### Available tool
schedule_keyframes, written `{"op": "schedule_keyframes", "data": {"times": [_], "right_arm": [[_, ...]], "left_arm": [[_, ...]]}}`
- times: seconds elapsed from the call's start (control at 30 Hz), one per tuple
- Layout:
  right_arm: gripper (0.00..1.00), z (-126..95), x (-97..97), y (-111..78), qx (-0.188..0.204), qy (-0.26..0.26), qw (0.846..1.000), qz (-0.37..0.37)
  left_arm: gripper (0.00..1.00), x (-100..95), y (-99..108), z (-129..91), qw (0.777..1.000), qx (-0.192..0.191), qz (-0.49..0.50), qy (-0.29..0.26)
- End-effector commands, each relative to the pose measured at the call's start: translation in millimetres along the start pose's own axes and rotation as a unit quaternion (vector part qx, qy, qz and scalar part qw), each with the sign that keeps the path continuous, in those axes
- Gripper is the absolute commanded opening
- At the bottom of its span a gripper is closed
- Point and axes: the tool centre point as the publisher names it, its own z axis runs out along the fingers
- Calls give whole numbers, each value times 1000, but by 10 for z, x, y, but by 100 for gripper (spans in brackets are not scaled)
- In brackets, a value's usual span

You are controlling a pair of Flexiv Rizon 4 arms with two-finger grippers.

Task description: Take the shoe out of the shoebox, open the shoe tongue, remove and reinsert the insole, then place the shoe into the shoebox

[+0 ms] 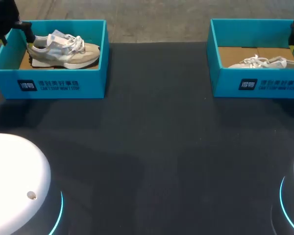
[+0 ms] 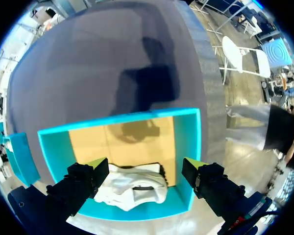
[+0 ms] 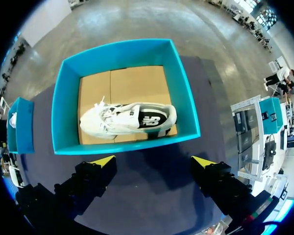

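Two teal shoeboxes stand on the one dark desk (image 1: 152, 137): the left shoebox (image 1: 49, 85) and the right shoebox (image 1: 257, 83). There are two shoes, one to a box: a beige shoe (image 1: 63, 49) and a white shoe (image 1: 267, 62). Two pincers show, the left pincer (image 2: 146, 164) and the right pincer (image 3: 153, 160), each with two yellow-tipped fingers.

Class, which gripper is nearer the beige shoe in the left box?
Left. The left gripper hangs open over the heel of the beige shoe; the right gripper is far off, by the other box.
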Motion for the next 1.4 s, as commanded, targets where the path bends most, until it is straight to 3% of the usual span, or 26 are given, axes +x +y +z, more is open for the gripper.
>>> {"op": "schedule_keyframes", "data": {"times": [0.03, 0.53, 1.07, 1.27, 1.33, 1.4], "right_arm": [[100, -1, -1, -10, -1, 0, 1000, 0], [100, -1, -1, -10, -1, 0, 1000, 0], [100, -1, -1, -10, -1, 0, 1000, 0], [100, -1, -1, -10, -1, 0, 1000, 0], [100, -1, -1, -10, -1, 0, 1000, 0], [100, -1, -1, -10, -1, 0, 1000, 0]], "left_arm": [[100, 60, 222, 158, 1000, 11, -12, 5], [100, 319, 810, 485, 1000, 7, -5, -7], [100, 307, 1270, 748, 1000, 14, 1, -18], [91, 379, 1387, 840, 999, 23, -6, -23], [69, 402, 1417, 851, 999, 23, -6, -27], [66, 413, 1439, 881, 999, 23, -4, -27]]}}
